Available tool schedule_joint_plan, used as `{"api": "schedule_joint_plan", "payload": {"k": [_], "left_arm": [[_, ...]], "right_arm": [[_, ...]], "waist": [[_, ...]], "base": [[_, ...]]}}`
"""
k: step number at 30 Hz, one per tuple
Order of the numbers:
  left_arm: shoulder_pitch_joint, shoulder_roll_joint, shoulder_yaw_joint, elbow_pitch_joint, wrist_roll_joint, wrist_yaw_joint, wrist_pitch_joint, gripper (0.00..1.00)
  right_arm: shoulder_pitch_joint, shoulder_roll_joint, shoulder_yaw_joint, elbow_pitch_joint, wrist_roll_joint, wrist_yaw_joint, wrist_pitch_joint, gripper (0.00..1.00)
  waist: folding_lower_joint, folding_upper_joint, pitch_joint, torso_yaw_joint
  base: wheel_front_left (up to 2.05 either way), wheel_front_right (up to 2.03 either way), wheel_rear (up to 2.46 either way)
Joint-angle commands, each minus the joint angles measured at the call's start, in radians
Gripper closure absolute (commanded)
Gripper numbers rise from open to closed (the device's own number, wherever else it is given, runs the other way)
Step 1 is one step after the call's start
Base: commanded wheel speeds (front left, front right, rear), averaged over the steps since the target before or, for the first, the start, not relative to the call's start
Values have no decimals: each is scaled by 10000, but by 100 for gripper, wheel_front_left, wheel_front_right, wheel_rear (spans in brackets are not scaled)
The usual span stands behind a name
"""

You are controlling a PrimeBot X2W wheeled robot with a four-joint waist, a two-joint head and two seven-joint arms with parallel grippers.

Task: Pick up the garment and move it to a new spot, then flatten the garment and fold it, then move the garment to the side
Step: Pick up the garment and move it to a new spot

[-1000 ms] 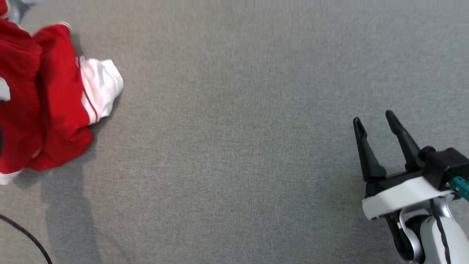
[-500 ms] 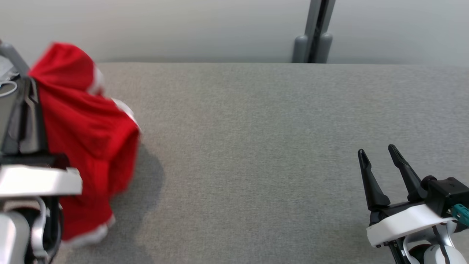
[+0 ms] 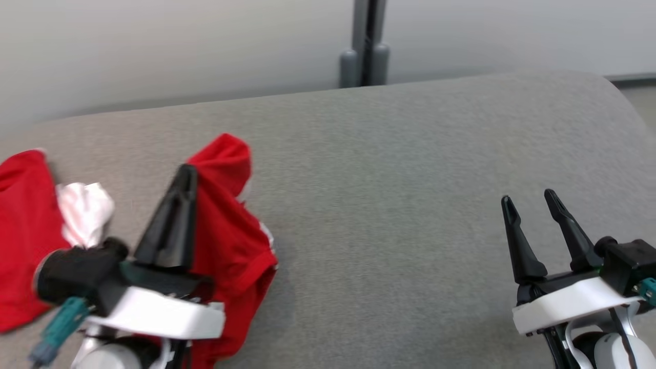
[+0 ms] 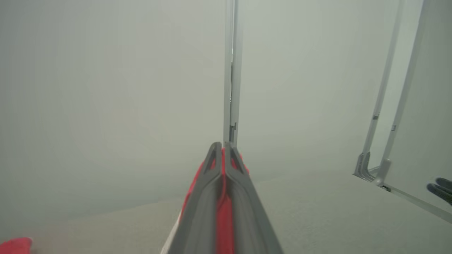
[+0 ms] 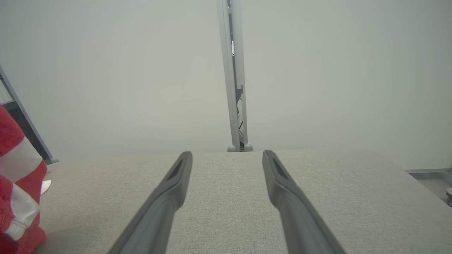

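The garment (image 3: 233, 241) is red with white panels. It hangs bunched from my left gripper (image 3: 186, 173), which is shut on a fold of it at the lower left of the head view. A separate red and white garment lies to the left on the grey table (image 3: 410, 205). In the left wrist view the fingers (image 4: 204, 197) are pressed together with red cloth (image 4: 223, 211) pinched between them. My right gripper (image 3: 528, 198) hovers open and empty at the lower right, well apart from the garment. In the right wrist view the gripper (image 5: 227, 154) is open and the garment (image 5: 14, 197) is at the left edge.
The grey fabric-covered table runs wide between the two grippers. Its far edge meets a pale wall, where a grey post (image 3: 364, 46) stands. The table's right end (image 3: 622, 97) curves away at the upper right.
The head camera has tilted and turned, so the whole picture has shifted. My left gripper has carried the garment off the table's left side towards the middle. The right gripper stays open.
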Motion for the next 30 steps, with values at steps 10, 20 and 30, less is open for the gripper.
{"api": "schedule_joint_plan", "payload": {"k": [10, 20, 30], "left_arm": [[-2407, -962, -1207, 2107, -133, -1108, -4, 100], [-4701, -1811, -1658, 6757, -593, -2461, -496, 100], [-5389, -2264, -1965, 8773, -402, -2863, -1501, 0]], "right_arm": [[-442, -30, 1, 98, 282, 1, -387, 0], [-747, -28, 117, 529, 760, 1, -1024, 0], [-940, -32, 126, 931, 724, 1, -1249, 0]], "waist": [[0, 0, 1322, -2600], [0, 0, 2461, -3578], [0, 0, 2360, -3290]], "base": [[0, 0, 0], [0, 0, 0], [0, 0, 0]]}}
